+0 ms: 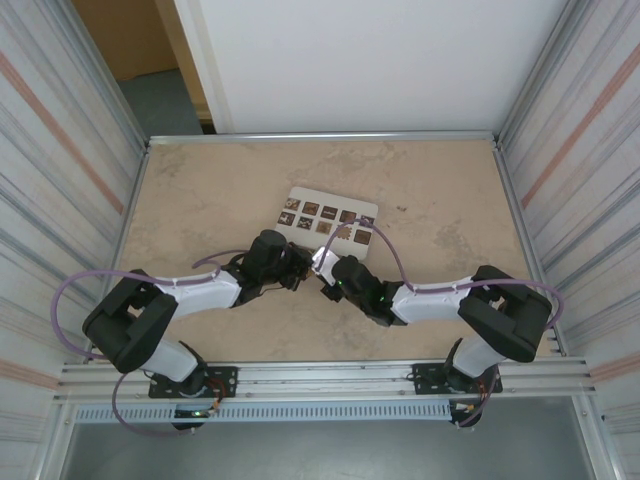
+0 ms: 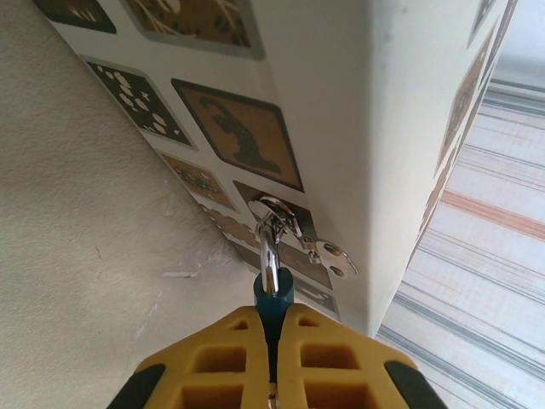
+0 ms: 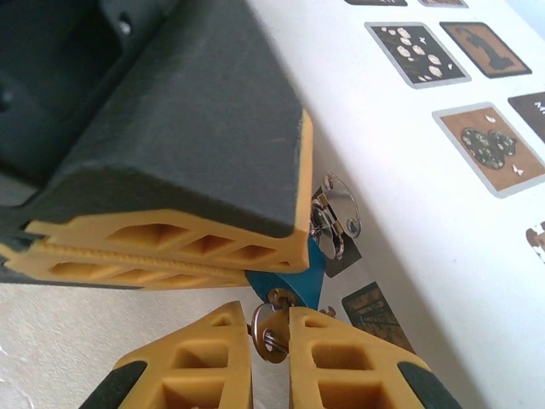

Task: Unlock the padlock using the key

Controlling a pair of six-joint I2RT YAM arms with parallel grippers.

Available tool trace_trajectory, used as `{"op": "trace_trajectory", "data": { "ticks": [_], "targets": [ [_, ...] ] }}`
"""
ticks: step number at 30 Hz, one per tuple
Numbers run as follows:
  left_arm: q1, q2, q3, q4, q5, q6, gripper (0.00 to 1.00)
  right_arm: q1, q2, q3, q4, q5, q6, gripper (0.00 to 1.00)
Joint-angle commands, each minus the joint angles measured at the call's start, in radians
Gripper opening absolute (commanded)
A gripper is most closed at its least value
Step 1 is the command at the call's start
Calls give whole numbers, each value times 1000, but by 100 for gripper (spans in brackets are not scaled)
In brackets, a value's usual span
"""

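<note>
The small blue padlock point(image 2: 274, 300) hangs by its silvery shackle point(image 2: 269, 256) from a metal hasp point(image 2: 279, 211) on the side of the white box point(image 2: 341, 102). My left gripper point(image 2: 274, 313) is shut on the blue body. From the right wrist, the padlock point(image 3: 308, 271) pokes out below the left fingers point(image 3: 170, 243). The key point(image 3: 274, 331) sits with its round head between the pads of my right gripper point(image 3: 271, 322), its tip at the padlock's underside. From above, the left gripper point(image 1: 296, 268) and right gripper point(image 1: 328, 276) meet at the box's near edge.
The white box point(image 1: 330, 220) with dark picture squares lies on the beige table point(image 1: 200, 200), just beyond both grippers. Striped walls close the table in on the left and right. A metal rail point(image 1: 320, 375) runs along the near edge by the arm bases.
</note>
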Motion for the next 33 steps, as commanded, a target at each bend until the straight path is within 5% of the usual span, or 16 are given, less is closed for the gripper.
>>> {"op": "trace_trajectory", "data": {
  "ticks": [1,22,30,33],
  "targets": [
    [-11,-26,3,60,36,-5,0,-30,1,24,24,-21,159,0],
    [-40,20,16,78,16,-13,0,-227,-59,0,-21,-306,474,0],
    [-48,57,25,101,21,-7,0,-242,-47,-24,-45,-287,461,0],
    [-44,43,35,59,9,33,12,-244,-41,-50,-36,-284,466,0]
  ]
}}
